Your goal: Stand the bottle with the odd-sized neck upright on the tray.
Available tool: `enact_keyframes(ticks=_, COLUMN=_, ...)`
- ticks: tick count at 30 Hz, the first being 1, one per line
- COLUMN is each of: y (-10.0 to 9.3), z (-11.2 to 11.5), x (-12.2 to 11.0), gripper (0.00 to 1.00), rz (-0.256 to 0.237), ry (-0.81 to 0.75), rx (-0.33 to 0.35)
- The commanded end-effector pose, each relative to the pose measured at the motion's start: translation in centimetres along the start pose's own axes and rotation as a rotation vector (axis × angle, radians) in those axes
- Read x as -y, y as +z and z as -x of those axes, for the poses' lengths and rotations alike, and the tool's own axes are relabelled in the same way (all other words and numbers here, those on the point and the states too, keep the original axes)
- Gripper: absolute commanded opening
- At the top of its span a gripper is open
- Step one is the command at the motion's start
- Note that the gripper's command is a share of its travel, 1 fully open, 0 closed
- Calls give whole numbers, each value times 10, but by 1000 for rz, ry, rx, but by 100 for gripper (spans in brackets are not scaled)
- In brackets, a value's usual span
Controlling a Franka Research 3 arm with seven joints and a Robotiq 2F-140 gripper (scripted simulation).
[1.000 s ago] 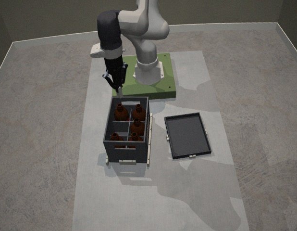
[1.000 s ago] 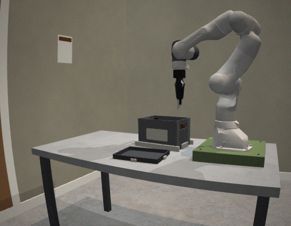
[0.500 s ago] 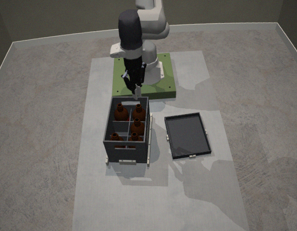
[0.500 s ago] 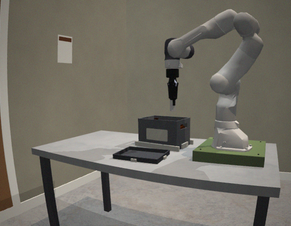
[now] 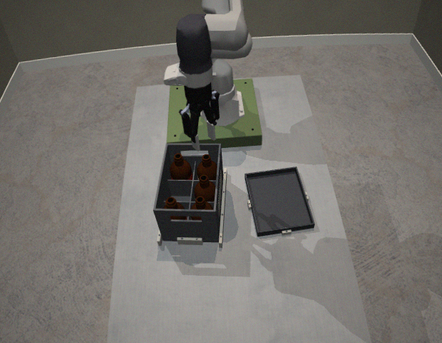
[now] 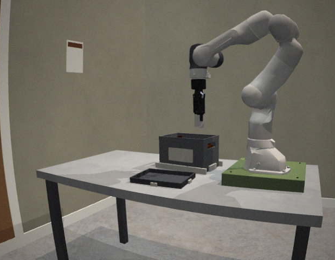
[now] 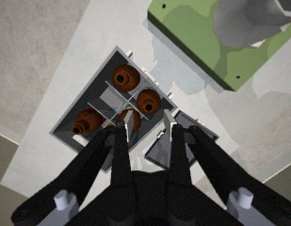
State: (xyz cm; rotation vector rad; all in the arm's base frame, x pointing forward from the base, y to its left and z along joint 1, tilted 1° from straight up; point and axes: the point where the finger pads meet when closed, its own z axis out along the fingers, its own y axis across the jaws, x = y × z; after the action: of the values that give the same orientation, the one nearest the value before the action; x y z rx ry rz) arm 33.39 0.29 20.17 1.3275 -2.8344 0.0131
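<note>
The dark grey crate point(image 5: 167, 226) point(image 6: 163, 151) point(image 7: 84, 89) stands level. Five brown bottles stand in it: back left point(image 5: 180, 170) point(image 7: 127, 80), back right point(image 5: 206, 169) point(image 7: 148, 100), middle right point(image 5: 204, 191), front left point(image 5: 172, 202) point(image 7: 88, 120) and front right point(image 5: 201, 202). The middle left compartment is empty. Which neck differs cannot be told. The black tray point(image 5: 280, 199) point(image 6: 162, 178) point(image 7: 157, 153) lies flat and bears nothing. My gripper point(image 5: 204, 142) point(image 6: 199, 125) point(image 7: 148, 116) is partly open and empty, above the crate's back end. In the wrist view its fingers hide parts of the front and middle bottles.
Pale rails point(image 5: 222, 206) point(image 6: 180, 168) sit along the crate's foot, and small pale blocks point(image 5: 286, 231) point(image 6: 153, 183) around the tray. The tray is right of the crate in the top view. The green base plate point(image 5: 177, 127) point(image 6: 263, 180) point(image 7: 183, 42) lies behind the crate.
</note>
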Motion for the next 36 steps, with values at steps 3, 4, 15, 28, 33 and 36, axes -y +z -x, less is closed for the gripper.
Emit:
enact_keyframes(ticks=3, y=1, z=-1, x=-2, gripper=44, rz=4, ry=13, rx=-1)
enact_keyframes(ticks=4, y=1, z=-1, x=-2, gripper=44, rz=4, ry=13, rx=-1)
enact_keyframes(ticks=15, y=1, z=-1, x=-2, gripper=44, rz=4, ry=13, rx=-1)
enact_keyframes(ticks=28, y=3, z=-1, x=-2, gripper=44, rz=4, ry=13, rx=-1)
enact_keyframes(ticks=33, y=6, z=-1, x=-2, gripper=44, rz=4, ry=14, rx=-1)
enact_keyframes(ticks=36, y=7, z=0, x=-2, gripper=44, rz=4, ry=14, rx=-1)
